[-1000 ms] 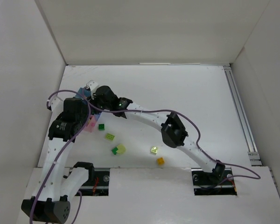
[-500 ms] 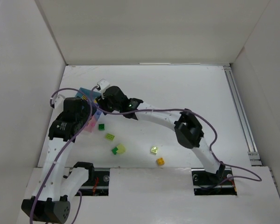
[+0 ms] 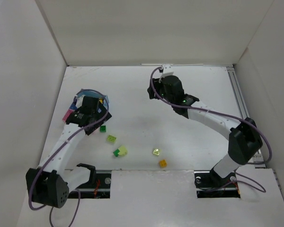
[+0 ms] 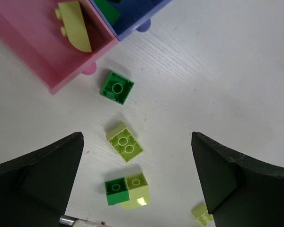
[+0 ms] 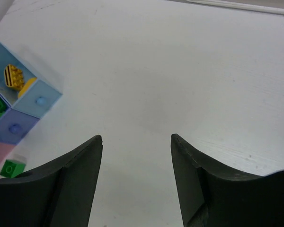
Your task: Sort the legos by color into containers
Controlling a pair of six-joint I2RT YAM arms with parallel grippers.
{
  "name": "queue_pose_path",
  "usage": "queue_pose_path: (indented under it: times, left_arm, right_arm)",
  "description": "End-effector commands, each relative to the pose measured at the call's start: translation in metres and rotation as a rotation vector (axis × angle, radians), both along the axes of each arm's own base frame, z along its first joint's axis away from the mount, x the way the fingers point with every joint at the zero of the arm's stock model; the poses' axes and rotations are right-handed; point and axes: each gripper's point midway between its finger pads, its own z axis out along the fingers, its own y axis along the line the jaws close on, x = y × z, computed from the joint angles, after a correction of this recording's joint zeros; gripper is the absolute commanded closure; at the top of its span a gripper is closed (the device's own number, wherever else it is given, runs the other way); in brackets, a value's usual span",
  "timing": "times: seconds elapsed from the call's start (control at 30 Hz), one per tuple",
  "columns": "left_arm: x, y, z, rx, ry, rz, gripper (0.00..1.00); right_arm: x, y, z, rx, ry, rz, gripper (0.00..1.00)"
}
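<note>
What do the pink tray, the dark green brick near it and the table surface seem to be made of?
The pink tray looks like moulded plastic: smooth, slightly glossy, thin even walls. The dark green brick seems hard plastic: uniform colour, crisp round tube in its hollow underside. The table may be white-painted wood or laminate: matte, with fine grain-like lines.

No words, numbers or brand marks can be read anywhere, neither on the legos (image 4: 117, 88) nor on the containers (image 4: 23, 33).
</note>
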Motion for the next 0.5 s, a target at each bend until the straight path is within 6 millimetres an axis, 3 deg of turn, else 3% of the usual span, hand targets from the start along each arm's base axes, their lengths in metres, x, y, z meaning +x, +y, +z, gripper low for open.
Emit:
queue_pose_path:
  times: [0.0,0.07,0.1,0.23,0.33,0.47]
  left_arm:
    - [0.007,-0.007,-0.025,0.040,0.054,-0.019,0.05]
    - [0.004,-0.001,-0.047,0.087,0.144,0.006,0.08]
    - [0.005,0.000,-0.050,0.087,0.161,0.033,0.08]
    - [0.009,0.002,-0.062,0.109,0.175,0.061,0.11]
    - [0.011,0.003,-0.071,0.117,0.189,0.073,0.15]
    - [0.011,0.011,-0.084,0.168,0.231,0.102,0.21]
  right_arm:
    - [-0.009,-0.015,0.035,0.089,-0.069,-0.006,0.35]
    - [-0.017,-0.020,0.033,0.095,-0.062,0.018,0.35]
    - [-0.017,-0.031,0.026,0.089,-0.050,0.007,0.35]
    - [-0.031,-0.048,0.037,0.110,-0.070,0.008,0.31]
    - [-0.034,-0.067,0.030,0.109,-0.063,-0.011,0.31]
    - [-0.043,-0.084,0.042,0.130,-0.093,-0.029,0.31]
